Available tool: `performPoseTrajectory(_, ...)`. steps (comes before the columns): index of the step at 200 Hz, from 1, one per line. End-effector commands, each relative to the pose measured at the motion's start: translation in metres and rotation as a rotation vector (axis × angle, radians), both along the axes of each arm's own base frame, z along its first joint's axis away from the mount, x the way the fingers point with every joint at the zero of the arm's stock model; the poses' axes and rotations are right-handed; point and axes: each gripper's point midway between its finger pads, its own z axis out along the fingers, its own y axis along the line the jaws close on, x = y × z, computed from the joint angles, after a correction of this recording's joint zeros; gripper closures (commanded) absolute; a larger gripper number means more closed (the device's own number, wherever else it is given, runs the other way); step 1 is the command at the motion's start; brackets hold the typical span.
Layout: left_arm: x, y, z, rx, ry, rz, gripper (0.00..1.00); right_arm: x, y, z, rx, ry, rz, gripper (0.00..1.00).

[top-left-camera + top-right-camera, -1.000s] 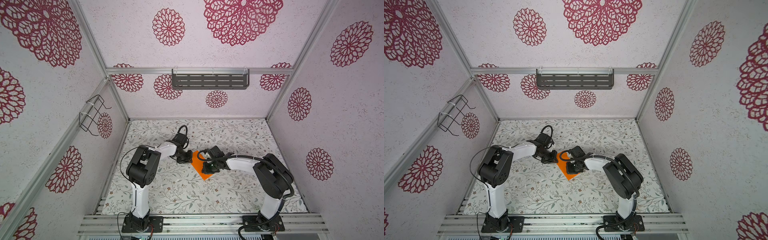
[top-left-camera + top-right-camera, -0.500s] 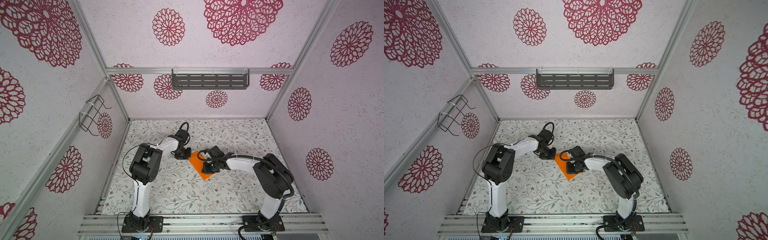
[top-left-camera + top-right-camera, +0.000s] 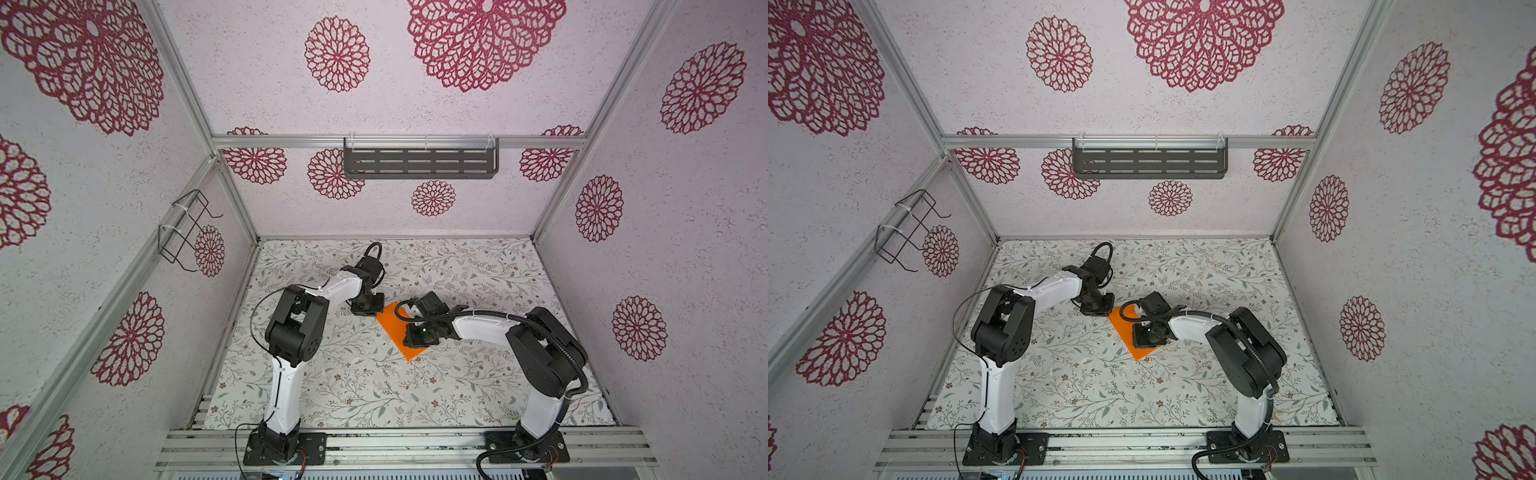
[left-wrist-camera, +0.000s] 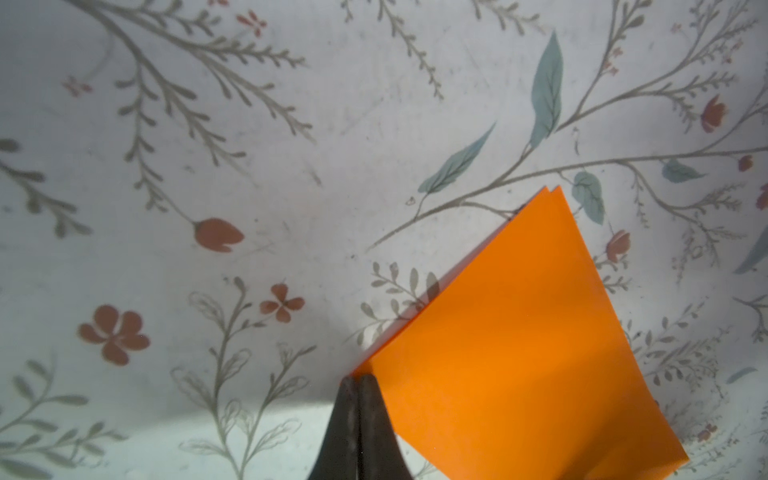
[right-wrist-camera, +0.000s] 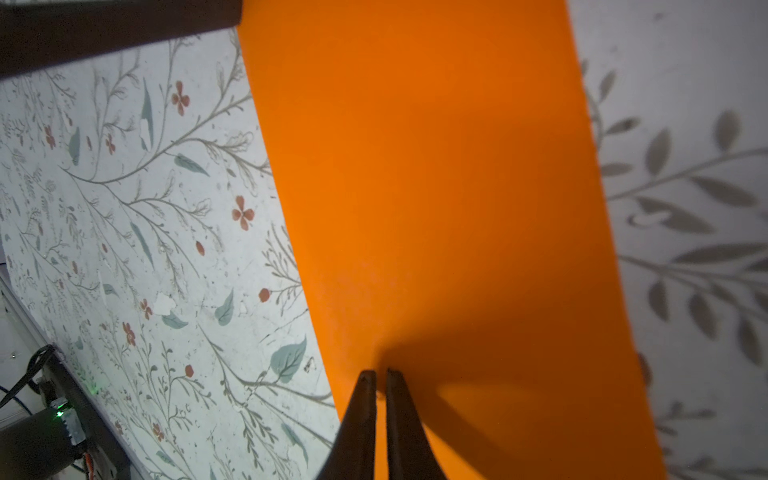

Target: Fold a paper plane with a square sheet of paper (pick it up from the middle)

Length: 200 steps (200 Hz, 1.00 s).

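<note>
Closest in both top views is a grey metal rail (image 3: 415, 449) that holds the feet of the two white and black arms. Past it lies the flat table (image 3: 365, 395), with a pale cloth of leaves and little red flowers.

Near the middle of the table lies the thin, bright orange sheet of paper (image 3: 392, 328) (image 3: 1124, 332). It is folded over into a long shape with two layers, and it lies flat. In both top views it runs from about 11 o'clock to about 5 o'clock.

The right gripper (image 3: 419, 341) is over the near part of the paper, at about 4 o'clock from its middle. In the right wrist view the right gripper (image 5: 381, 374) has its two black fingers almost together, with only a thin crack between them. The tips press down on top of the paper (image 5: 436, 187), and nothing is between them.

A bit farther back, the left gripper (image 3: 366, 309) is at about 10 o'clock from the paper's middle. In the left wrist view the left gripper (image 4: 357, 380) is squeezed tight, and its tips touch one corner of the paper (image 4: 511, 353). I cannot tell if the corner is pinched between them.

Farthest away, a dark metal shelf with slots (image 3: 419, 163) hangs on the back wall at 12 o'clock. A black wire basket (image 3: 185, 228) hangs on the side wall at about 10 o'clock.
</note>
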Motion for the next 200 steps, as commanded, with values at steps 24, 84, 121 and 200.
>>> performPoseTrajectory(24,0.006,0.023,-0.014,0.18,0.016,-0.016,0.95,0.015,0.003,0.012,0.081,-0.048,-0.059,0.88)
performPoseTrajectory(84,0.032,0.015,0.045,0.071,-0.131,0.154,0.78,0.042,-0.029,0.055,0.176,-0.166,-0.191,0.7)
performPoseTrajectory(121,0.009,0.011,0.049,-0.075,-0.113,0.309,0.66,0.047,-0.059,0.035,0.117,-0.11,-0.253,0.58)
performPoseTrajectory(200,-0.018,-0.024,0.041,-0.364,-0.008,0.37,0.54,0.033,-0.06,0.008,0.088,0.016,-0.207,0.55)
